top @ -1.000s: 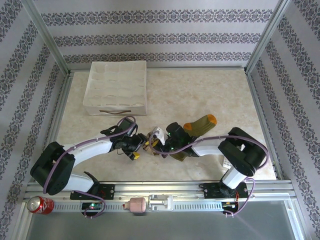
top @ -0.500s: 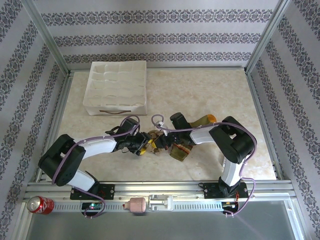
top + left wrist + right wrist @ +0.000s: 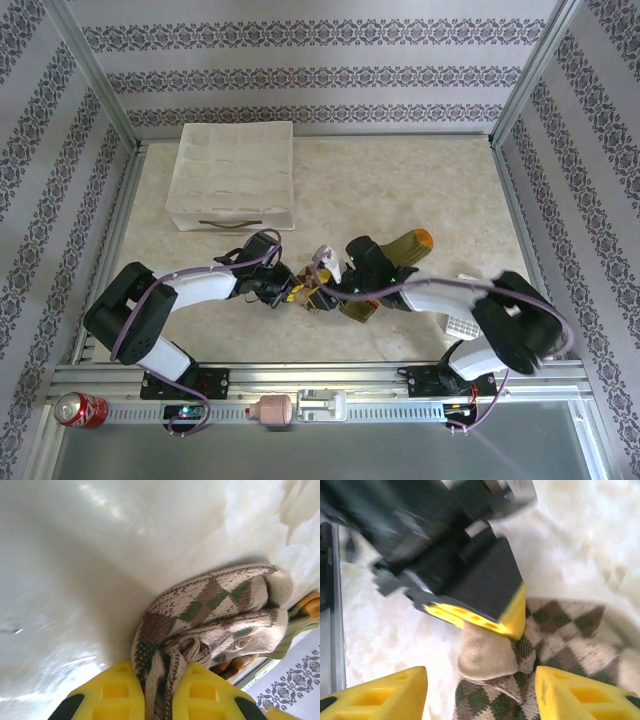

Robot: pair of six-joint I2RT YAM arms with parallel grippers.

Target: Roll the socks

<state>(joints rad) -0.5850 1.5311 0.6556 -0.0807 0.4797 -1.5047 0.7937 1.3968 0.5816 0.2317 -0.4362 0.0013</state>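
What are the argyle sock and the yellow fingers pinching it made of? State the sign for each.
Argyle sock: knitted yarn, soft matte; stitch rows and ribbed cuff show. Left gripper fingers: likely moulded plastic, smooth yellow, with recessed pockets.

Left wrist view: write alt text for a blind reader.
The yellow-tipped left gripper pinches a fold of the bunched argyle sock, which lies on a pale table. The green sock peeks out behind it at the right edge.

Socks [image 3: 400,247] on table [image 3: 450,190], centre; left tool [image 3: 287,294] at their left; box [image 3: 235,175] behind-left
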